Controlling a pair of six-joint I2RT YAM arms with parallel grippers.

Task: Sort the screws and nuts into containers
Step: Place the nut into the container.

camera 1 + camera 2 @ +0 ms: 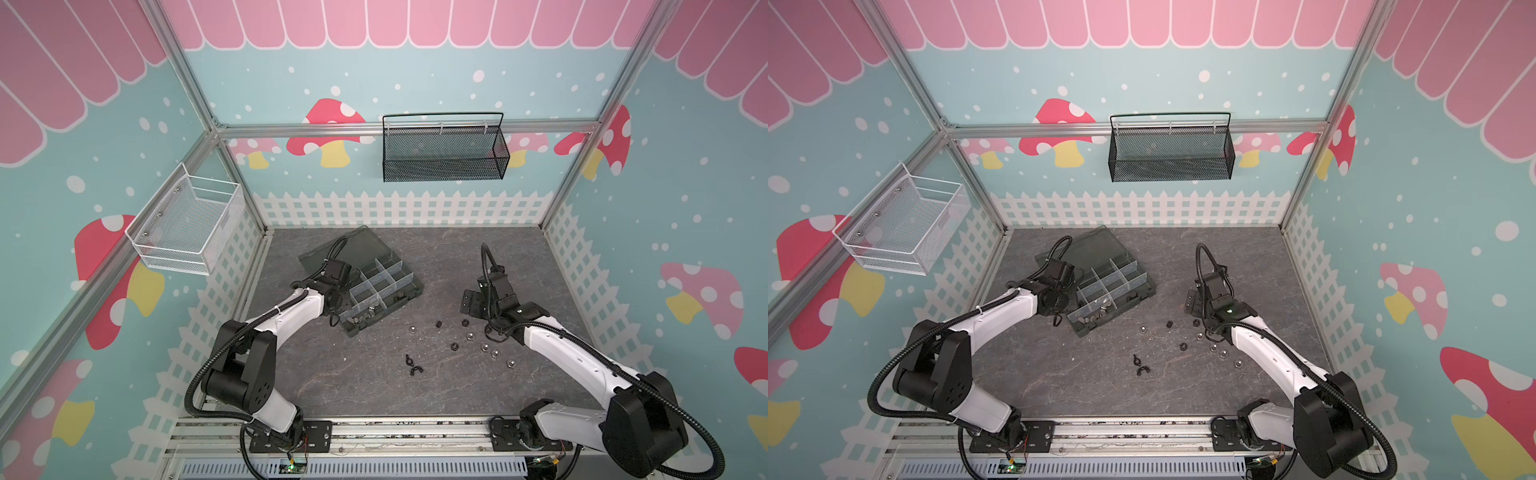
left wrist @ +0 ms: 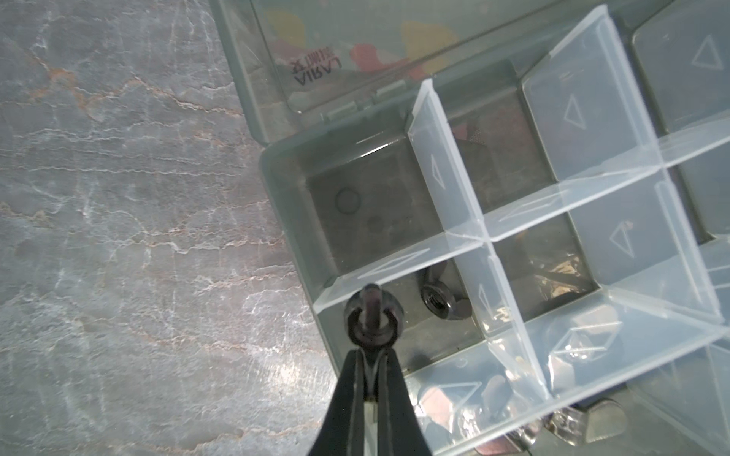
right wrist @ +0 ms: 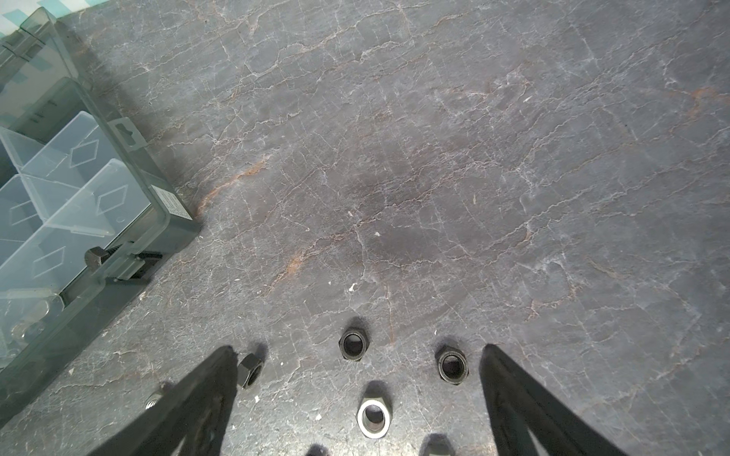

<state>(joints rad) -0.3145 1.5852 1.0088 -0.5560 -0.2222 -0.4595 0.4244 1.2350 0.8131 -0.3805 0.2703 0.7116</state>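
In the left wrist view my left gripper (image 2: 371,349) is shut on a black winged nut (image 2: 371,316). It hangs over the rim of a container in the dark grey organizer box (image 2: 276,189), where another black winged nut (image 2: 438,304) lies. Silver winged nuts (image 2: 584,422) fill a neighbouring container. My right gripper (image 3: 357,355) stands open, low over loose black hex nuts (image 3: 352,344) and a silver nut (image 3: 374,418). A black screw (image 3: 96,258) lies in the box near its latch. In both top views, silver domed nuts (image 1: 484,347) and two black winged nuts (image 1: 411,365) lie on the table.
The box (image 1: 415,286) sits left of centre on the grey stone-look table, its smoky lid (image 1: 353,249) laid open toward the back. A black mesh basket (image 1: 444,153) hangs on the back wall and a white wire basket (image 1: 187,226) on the left wall.
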